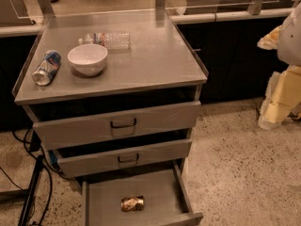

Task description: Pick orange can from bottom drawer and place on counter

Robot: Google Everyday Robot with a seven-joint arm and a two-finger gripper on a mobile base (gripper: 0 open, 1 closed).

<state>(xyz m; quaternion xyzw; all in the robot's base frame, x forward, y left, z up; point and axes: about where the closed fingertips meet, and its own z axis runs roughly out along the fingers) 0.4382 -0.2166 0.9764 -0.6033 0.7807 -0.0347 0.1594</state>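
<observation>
Below the counter (155, 62), in the pulled-out bottom drawer (162, 192): one orange can (132, 203), on its side, label unreadable. On the counter: one bowl (87, 59), white; one blue can (46, 68), lying, writing illegible; one bottle (107, 39), clear, lying. Right of the counter, well apart: my gripper (275, 109); how far open, I cannot tell.

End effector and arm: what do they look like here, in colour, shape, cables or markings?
The arm shows at the right edge as a smooth, rounded white shell. Below it, the end effector, right of the counter and lower, is pale cream-yellow and blocky, with angular faces. No cables or markings show on either.
</observation>
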